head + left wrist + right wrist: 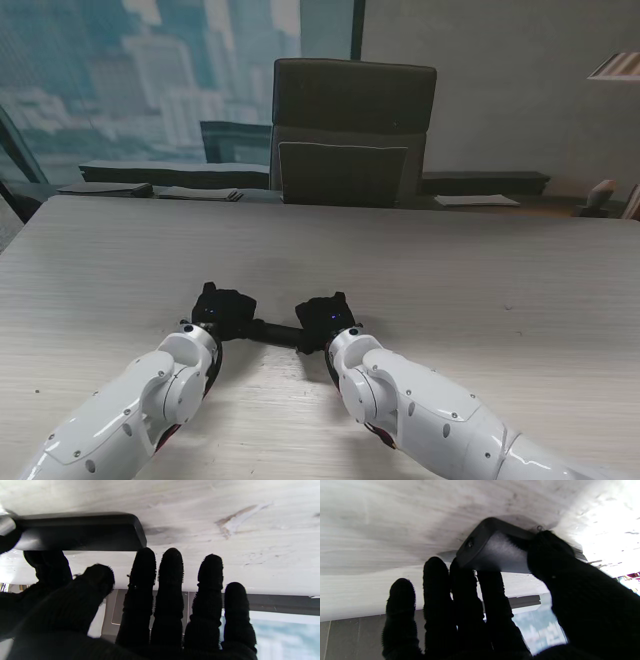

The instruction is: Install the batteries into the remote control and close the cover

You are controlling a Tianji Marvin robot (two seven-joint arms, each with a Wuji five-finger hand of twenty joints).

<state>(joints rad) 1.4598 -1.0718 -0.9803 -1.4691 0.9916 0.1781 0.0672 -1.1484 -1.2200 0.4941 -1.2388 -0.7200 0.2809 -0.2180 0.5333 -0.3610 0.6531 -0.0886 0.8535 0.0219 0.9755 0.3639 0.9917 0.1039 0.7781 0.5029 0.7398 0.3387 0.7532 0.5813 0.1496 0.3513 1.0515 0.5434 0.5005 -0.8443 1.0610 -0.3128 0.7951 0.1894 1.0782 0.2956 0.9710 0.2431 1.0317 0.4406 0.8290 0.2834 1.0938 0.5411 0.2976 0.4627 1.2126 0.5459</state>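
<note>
right hand (495,605) clamped on one end of the remote (495,552), left hand (160,610) spread beside the other end; batteries unseen, cover state unclear, so next judged: steadying the remote.

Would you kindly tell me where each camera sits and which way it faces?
Stand view: above the shoulders, looking down at the pale wooden table; both white arms show.
Left wrist view: along the left robot hand toward the slim black plastic remote control.
Right wrist view: along the right robot hand, gripping it.
All share the remote.
</note>
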